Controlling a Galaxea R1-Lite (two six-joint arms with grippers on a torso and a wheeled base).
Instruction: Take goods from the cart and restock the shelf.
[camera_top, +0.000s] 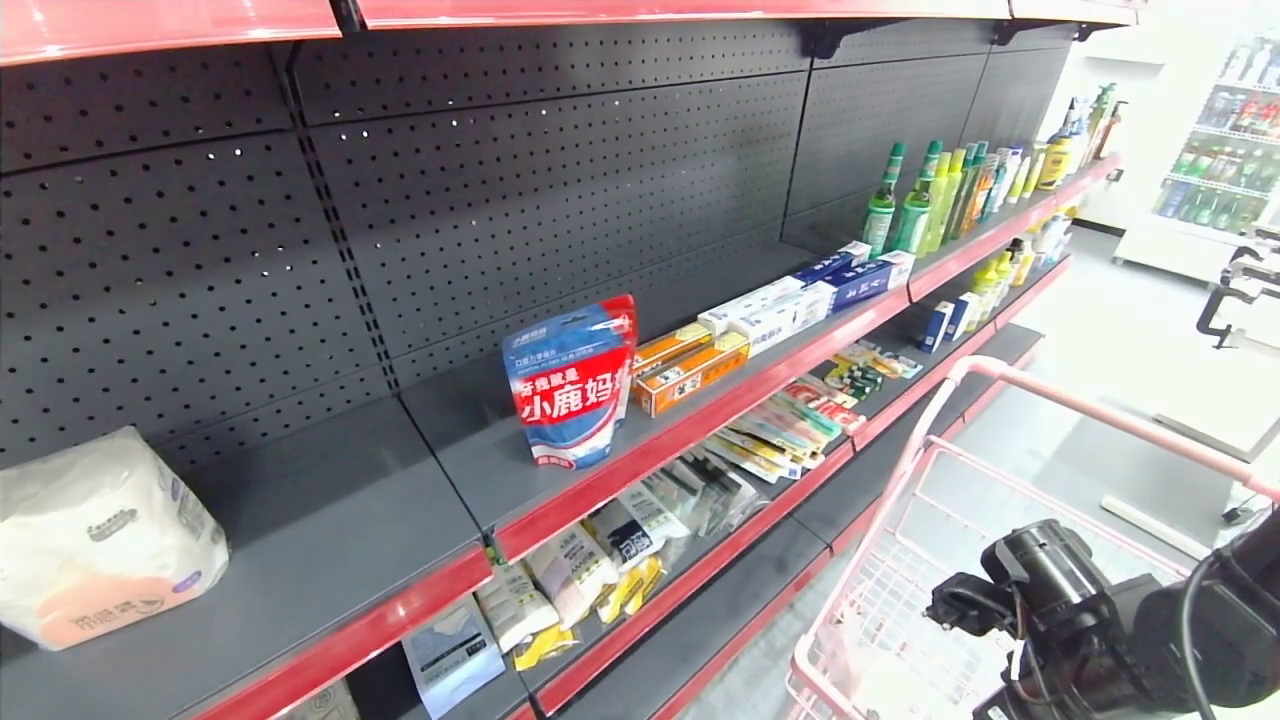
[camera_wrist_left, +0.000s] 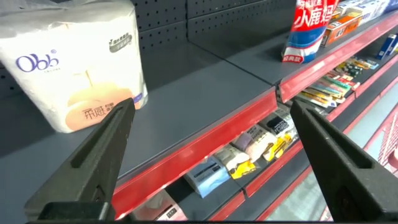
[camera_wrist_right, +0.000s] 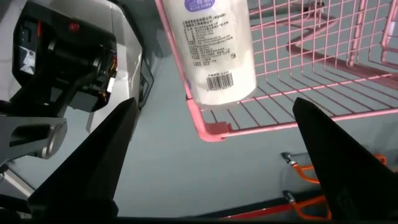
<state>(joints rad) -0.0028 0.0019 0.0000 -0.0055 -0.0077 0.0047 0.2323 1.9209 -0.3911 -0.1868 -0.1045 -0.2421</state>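
A white tissue pack (camera_wrist_left: 74, 62) sits on the dark shelf (camera_wrist_left: 205, 93), the same pack at the left end in the head view (camera_top: 95, 535). My left gripper (camera_wrist_left: 211, 106) hangs open and empty in front of the shelf edge, a little to the side of that pack. In the pink wire cart (camera_wrist_right: 298, 62) lies a white package (camera_wrist_right: 217, 50) with a purple label and a barcode, against the basket's corner. My right gripper (camera_wrist_right: 214, 102) stands open just off that package, holding nothing. The right arm (camera_top: 1060, 610) hangs over the cart (camera_top: 960, 480).
A blue and red pouch (camera_top: 572, 385) stands mid-shelf, with orange boxes (camera_top: 690, 370), blue and white boxes (camera_top: 810, 295) and green bottles (camera_top: 925, 195) further right. Packets lie on the shelf just below. Bare shelf lies between the tissue pack and the pouch.
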